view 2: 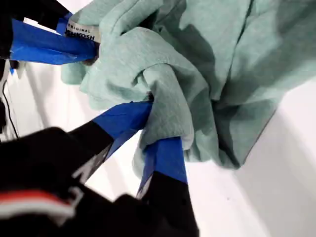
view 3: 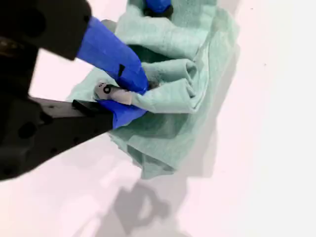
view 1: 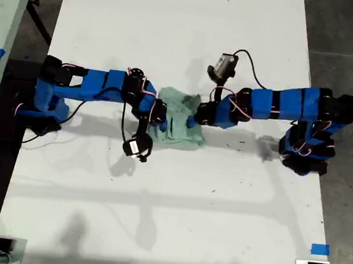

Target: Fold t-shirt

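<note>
While the t-shirt [view 1: 178, 123] lies bunched mid-table, pinched by my first gripper [view 2: 153, 123] and my second gripper [view 3: 129, 98] — folds could be dragged crooked if pulled unevenly — thin cloth slips.

bare table [view 1: 169, 218] all round, t-shirt [view 1: 178, 129] between arms

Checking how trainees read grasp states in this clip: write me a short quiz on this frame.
1. True or false: the t-shirt lies spread flat on the white table.
2. My first gripper is: A) open above the cloth, B) shut on a bunch of cloth, C) resting on bare table.
3. Which gripper pinches the shirt at its neck label?
Key: 1 false, it is bunched up between the two arms. 2 B. 3 my second gripper.
</note>
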You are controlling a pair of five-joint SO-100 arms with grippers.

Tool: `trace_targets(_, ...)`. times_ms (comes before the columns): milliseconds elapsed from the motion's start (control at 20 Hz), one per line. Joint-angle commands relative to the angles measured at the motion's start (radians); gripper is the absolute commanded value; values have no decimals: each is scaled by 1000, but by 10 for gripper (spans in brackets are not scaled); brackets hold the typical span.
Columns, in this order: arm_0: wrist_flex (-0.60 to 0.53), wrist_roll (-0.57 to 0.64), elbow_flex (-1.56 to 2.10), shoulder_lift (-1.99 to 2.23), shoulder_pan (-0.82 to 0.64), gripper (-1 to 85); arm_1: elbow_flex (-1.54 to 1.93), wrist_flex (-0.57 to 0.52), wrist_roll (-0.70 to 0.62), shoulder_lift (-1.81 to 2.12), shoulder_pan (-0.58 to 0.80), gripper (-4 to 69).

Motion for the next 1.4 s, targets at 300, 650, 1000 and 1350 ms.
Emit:
trace_targets(300, -28, 225, 26, 253, -293, 292, 184, -219, -199, 443, 365, 219)
trace_targets(650, -117, 179, 359, 465, -459, 127, 318, -81, -187, 511, 408, 171)
trace_targets(1000, -394, 164, 842, 877, -477, 126, 296, -293, -242, 422, 445, 134)
trace_targets(1350, -425, 158, 900, 884, -403, 93, 282, -805, -121, 319, 514, 107)
